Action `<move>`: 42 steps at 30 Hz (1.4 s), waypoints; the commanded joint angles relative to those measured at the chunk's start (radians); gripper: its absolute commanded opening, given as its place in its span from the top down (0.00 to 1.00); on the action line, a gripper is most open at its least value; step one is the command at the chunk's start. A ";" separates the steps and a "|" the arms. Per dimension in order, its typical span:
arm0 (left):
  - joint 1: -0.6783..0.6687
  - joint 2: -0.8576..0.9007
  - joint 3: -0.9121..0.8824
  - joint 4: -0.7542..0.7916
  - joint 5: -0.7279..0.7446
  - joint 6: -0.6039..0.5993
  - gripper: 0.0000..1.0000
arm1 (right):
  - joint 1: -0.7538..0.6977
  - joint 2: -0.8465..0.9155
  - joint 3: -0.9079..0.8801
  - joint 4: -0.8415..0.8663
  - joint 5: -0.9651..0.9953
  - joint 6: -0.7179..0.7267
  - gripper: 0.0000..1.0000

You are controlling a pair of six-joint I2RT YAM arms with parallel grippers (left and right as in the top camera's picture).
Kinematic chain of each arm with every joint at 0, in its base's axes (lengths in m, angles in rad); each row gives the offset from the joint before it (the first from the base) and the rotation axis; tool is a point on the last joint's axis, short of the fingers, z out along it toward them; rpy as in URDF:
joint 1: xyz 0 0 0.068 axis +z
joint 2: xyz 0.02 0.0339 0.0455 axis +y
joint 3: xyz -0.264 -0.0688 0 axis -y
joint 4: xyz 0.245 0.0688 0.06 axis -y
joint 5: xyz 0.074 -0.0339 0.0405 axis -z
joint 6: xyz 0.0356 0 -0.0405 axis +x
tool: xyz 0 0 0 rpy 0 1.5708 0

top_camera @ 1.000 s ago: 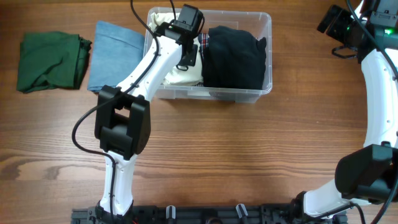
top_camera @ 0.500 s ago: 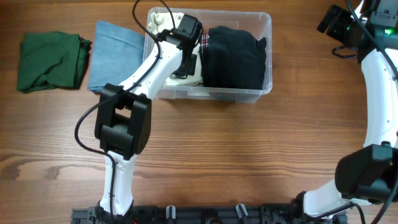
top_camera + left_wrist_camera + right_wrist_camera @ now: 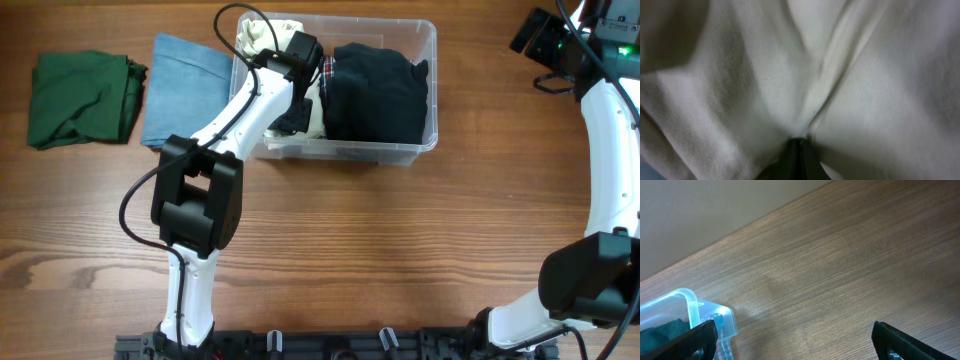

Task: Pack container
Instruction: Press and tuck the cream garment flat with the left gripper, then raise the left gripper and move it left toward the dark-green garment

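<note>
The clear container point(image 3: 432, 95) stands at the back middle of the table. A folded black garment point(image 3: 375, 90) fills its right half, and a strip of plaid cloth point(image 3: 327, 68) shows beside it. A cream garment point(image 3: 262, 38) lies in the left half. My left gripper point(image 3: 292, 112) reaches down into that half and is shut on the cream garment point(image 3: 750, 85), whose creases run into the closed fingertips point(image 3: 797, 147). My right gripper point(image 3: 545, 42) hangs open at the far right over bare wood, with nothing between its fingers point(image 3: 690, 341). The right wrist view catches a corner of the container point(image 3: 692, 305).
A folded green garment point(image 3: 82, 97) and a folded blue garment point(image 3: 185, 85) lie on the table left of the container. The left arm point(image 3: 230, 115) crosses the container's left wall. Bare wood point(image 3: 400, 250) stretches in front of the container.
My left gripper has moved towards the near side inside the container, still gripping the cream garment, and more cream cloth now shows in the far left corner. The right arm has not moved.
</note>
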State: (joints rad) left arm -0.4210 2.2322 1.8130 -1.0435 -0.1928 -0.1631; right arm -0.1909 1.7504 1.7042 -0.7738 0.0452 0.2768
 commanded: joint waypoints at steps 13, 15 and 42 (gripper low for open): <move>-0.009 -0.084 0.046 -0.034 0.010 -0.002 0.62 | 0.003 0.013 -0.009 0.002 -0.005 0.014 0.00; -0.006 -0.120 0.073 -0.032 0.009 0.000 0.49 | 0.003 0.013 -0.009 0.002 -0.005 0.014 0.00; 0.414 -0.373 0.102 -0.125 0.047 0.002 0.28 | 0.003 0.013 -0.009 0.002 -0.005 0.014 0.00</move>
State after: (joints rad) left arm -0.0559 1.8263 1.9133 -1.1641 -0.1581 -0.1627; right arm -0.1909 1.7504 1.7042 -0.7738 0.0452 0.2768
